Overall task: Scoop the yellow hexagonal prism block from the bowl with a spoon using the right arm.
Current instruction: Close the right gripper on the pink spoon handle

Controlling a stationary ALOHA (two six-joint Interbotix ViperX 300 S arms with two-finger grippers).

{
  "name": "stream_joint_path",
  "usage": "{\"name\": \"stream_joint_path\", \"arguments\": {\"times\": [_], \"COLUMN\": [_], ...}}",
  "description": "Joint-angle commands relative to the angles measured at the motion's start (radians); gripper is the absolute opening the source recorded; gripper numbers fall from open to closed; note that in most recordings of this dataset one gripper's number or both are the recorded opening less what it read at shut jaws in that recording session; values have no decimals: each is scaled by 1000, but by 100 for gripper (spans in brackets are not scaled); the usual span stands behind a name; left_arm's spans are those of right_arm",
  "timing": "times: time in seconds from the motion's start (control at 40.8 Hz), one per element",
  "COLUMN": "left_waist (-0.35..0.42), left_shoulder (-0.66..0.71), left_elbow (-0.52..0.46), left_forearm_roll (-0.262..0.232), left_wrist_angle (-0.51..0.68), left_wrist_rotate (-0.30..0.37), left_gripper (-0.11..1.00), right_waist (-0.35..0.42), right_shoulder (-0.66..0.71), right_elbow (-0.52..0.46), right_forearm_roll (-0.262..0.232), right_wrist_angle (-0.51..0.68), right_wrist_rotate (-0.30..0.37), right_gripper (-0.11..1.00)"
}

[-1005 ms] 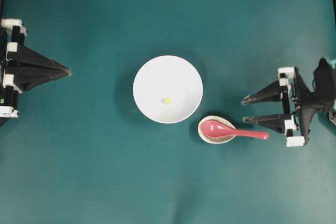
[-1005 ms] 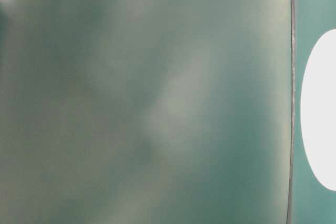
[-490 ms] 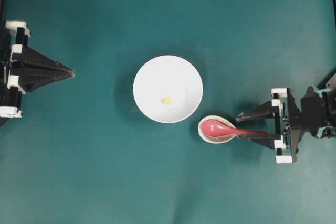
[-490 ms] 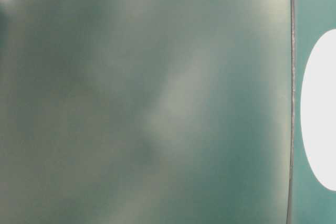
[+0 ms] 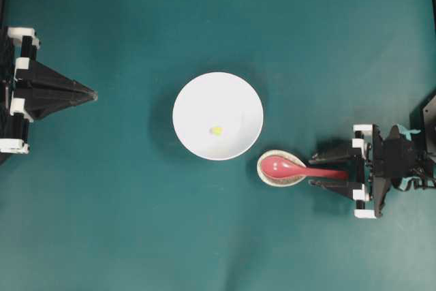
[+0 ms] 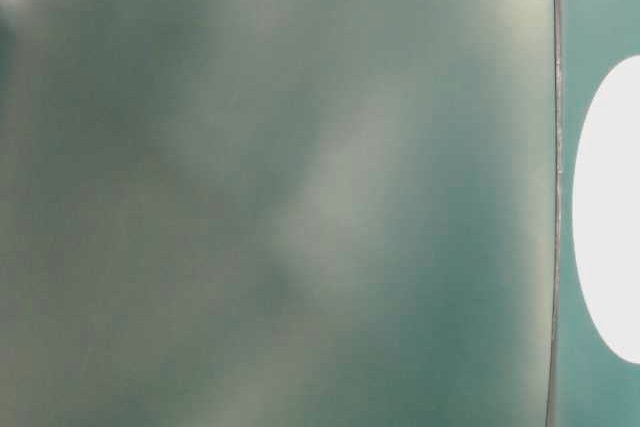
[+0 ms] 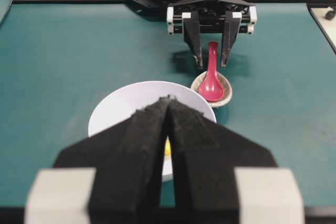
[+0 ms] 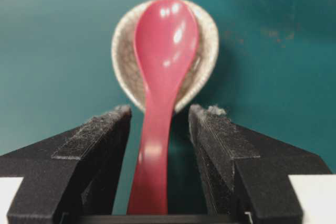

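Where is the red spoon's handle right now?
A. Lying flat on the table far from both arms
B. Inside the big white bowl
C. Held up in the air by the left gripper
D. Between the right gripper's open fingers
D: in the right wrist view the spoon handle runs between the right gripper fingers, with gaps on both sides.

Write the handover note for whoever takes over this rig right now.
Right gripper: open, fingers either side of the spoon handle, not closed on it.
Left gripper: shut, empty, parked at the left side of the table.
Spoon: scoop sits in the speckled spoon rest, just beside the bowl.
Yellow hexagonal prism block: lying in the bowl.
Done: right arm lined up on the handle.
Left: close on it, lift, scoop the block out.
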Motion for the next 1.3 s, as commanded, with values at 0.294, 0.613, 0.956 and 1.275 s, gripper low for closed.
{"name": "stream_joint_path", "arguments": {"times": [0.294,0.613,0.956,1.275], "left_waist": [3,2,3,2], "left_shoulder": [6,8,6,6], "left_elbow": [-17,-17,-17,-17], "left_forearm_roll": [3,3,3,3], "left_wrist_angle": [-11,-9,-5,-2], "left_wrist_rotate": [0,0,0,0], "left_gripper": [-1,-1,-1,-1], "right_waist": [6,6,6,6], "right_shoulder": [-9,-9,-9,-9], "right_elbow": [6,2,-2,-5], "right_forearm_roll": [0,0,0,0], "right_wrist_angle": [2,-2,-18,-21], "right_wrist_rotate": [-29,-69,-75,-75], "right_gripper": [54,53,52,52]}}
